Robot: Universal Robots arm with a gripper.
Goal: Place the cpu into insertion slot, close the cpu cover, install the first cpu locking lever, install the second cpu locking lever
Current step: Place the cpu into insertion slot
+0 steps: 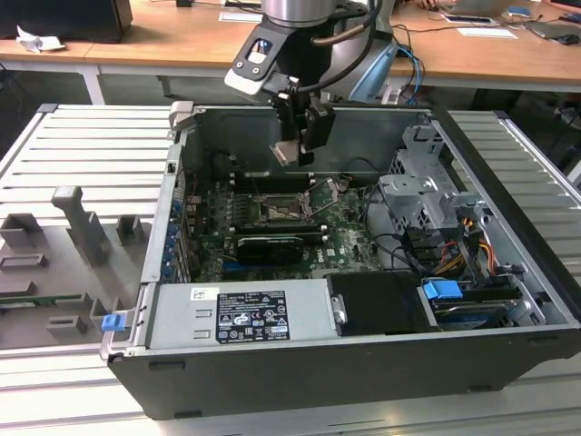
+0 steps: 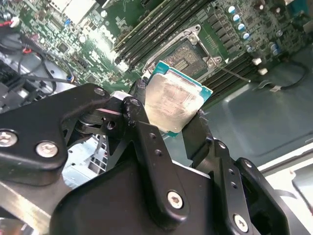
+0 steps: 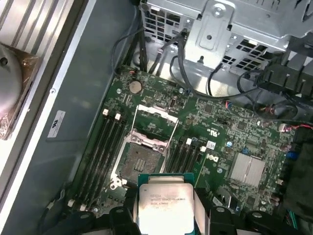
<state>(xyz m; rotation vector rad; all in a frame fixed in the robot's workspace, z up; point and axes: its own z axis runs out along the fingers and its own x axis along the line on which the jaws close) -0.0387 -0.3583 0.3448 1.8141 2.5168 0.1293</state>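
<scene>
cpu (image 1: 289, 153) above insertion slot (image 1: 277, 211), apart

I had the exterior view set off the arm, high in front of the open computer case (image 1: 272, 372). It looked down and across the case toward the desks (image 1: 182, 41) behind, far enough back to take in the whole case and the ribbed surface (image 1: 82, 145) around it.

The second wrist view sat just behind the end effector (image 2: 171, 105), very near. It looked out along the black fingers (image 2: 151, 147) to the cpu (image 2: 173, 100), with the motherboard (image 2: 98, 34) slanting beyond.

The first wrist view looked almost straight down on the motherboard from farther off, and it was wide enough to reach the drive cage (image 3: 220, 29).

All three views shared the cpu and the insertion slot (image 1: 277, 209) (image 2: 188, 54) (image 3: 139, 164).
</scene>
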